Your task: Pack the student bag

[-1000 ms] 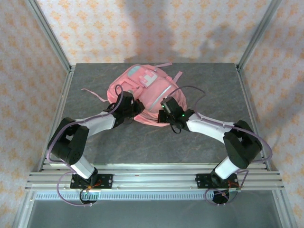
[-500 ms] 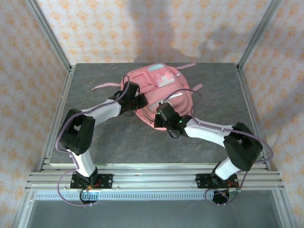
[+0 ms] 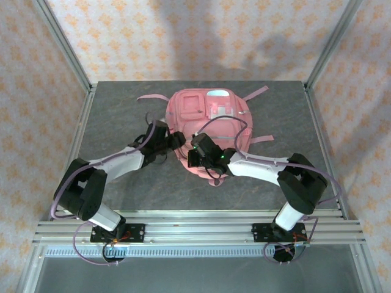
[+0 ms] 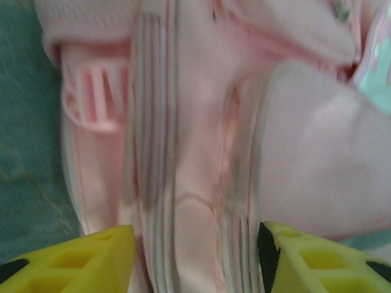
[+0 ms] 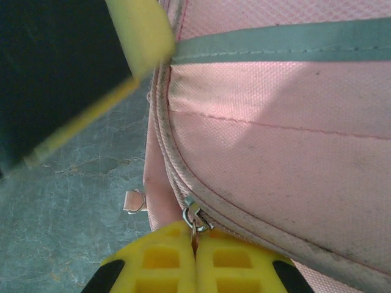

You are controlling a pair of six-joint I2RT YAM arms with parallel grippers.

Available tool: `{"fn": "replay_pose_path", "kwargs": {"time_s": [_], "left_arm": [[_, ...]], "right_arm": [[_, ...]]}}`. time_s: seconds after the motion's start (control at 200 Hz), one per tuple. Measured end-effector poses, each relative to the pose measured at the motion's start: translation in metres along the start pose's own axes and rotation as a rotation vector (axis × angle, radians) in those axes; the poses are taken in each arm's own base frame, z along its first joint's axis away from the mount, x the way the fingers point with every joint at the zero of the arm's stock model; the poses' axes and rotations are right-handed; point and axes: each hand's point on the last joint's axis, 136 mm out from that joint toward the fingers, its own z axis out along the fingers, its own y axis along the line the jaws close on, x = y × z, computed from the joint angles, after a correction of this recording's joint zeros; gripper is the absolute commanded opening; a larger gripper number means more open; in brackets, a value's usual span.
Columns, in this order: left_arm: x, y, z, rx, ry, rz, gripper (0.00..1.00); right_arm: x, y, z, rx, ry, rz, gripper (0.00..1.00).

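On the table (image 3: pixel 153 189), the student bag (image 3: pixel 211 122) is laid flat, far-centre. Soft and limp, it is judged best taken by hardware: its near-edge zipper pull (image 5: pixel 194 215) is pinched by the right end effector (image 5: pixel 195 259); the left end effector (image 4: pixel 195 256) is spread at its left side.

Pink student bag (image 3: pixel 211 125) lying flat mid-table.

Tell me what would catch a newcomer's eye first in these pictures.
The big pink student bag dominates, lying toward the far side of the grey table. At its near edge, the right gripper is shut on a small metal zipper pull, seen close in the right wrist view. The left gripper stands open, with pink bag fabric between its jaws.
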Motion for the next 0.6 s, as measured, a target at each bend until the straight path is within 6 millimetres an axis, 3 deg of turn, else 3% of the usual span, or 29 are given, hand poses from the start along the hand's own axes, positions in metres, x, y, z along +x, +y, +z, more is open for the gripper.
{"fn": "replay_pose_path", "kwargs": {"time_s": [0.1, 0.15, 0.23, 0.285, 0.471, 0.601], "left_arm": [[0.01, -0.012, 0.002, 0.035, 0.002, -0.006, 0.51], [0.01, -0.019, 0.003, 0.059, -0.005, -0.004, 0.44], [0.013, -0.026, 0.007, 0.078, -0.006, -0.014, 0.14], [0.013, -0.023, 0.012, 0.068, -0.005, -0.019, 0.0], [0.01, -0.024, 0.014, 0.067, -0.008, -0.03, 0.0], [0.002, -0.019, 0.013, 0.062, -0.009, -0.031, 0.0]], "right_arm": [[0.001, -0.001, 0.001, 0.002, 0.002, 0.001, 0.0], [0.001, -0.001, 0.001, 0.002, 0.003, 0.003, 0.0], [0.001, -0.001, 0.001, 0.003, 0.002, 0.007, 0.0], [0.0, -0.002, 0.001, 0.006, 0.0, 0.01, 0.0], [-0.001, -0.02, 0.0, 0.036, 0.0, 0.032, 0.0], [-0.001, -0.056, -0.015, 0.093, -0.023, 0.077, 0.0]]}}
